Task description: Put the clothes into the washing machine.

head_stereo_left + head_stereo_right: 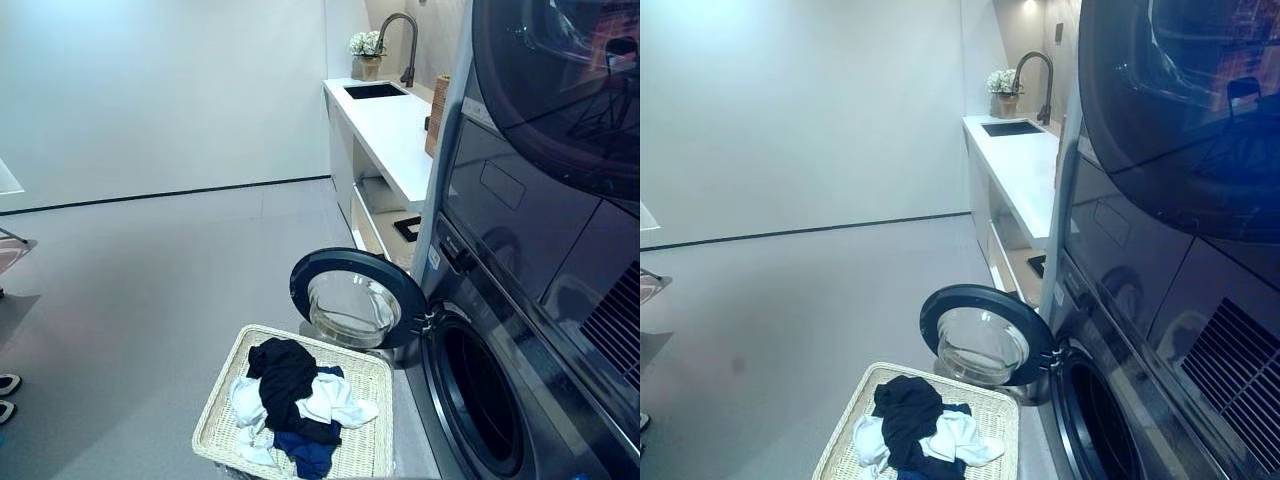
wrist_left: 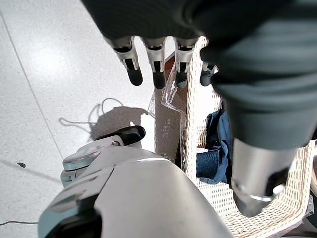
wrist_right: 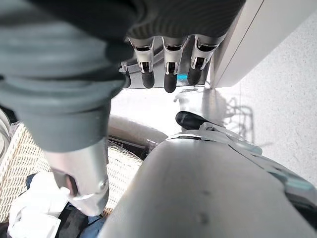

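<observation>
A white wicker basket (image 1: 222, 398) stands on the floor in front of the washing machine. It holds a heap of clothes: a black garment (image 1: 285, 375) on top, white pieces (image 1: 335, 402) and a blue one (image 1: 310, 455). The machine's round door (image 1: 355, 298) is swung open to the left, and the dark drum opening (image 1: 480, 395) faces the basket. My left hand (image 2: 156, 69) hangs open with straight fingers beside the basket's rim (image 2: 195, 124), above the floor, holding nothing. My right hand (image 3: 168, 69) is open too, near the machine's base, with the basket (image 3: 20, 153) below its arm.
A dryer (image 1: 560, 90) is stacked above the washing machine. Behind stands a white counter (image 1: 390, 130) with a sink, a tap and a flower pot. A person's shoes (image 1: 8, 385) show at the far left. Open grey floor (image 1: 150, 280) spreads to the left.
</observation>
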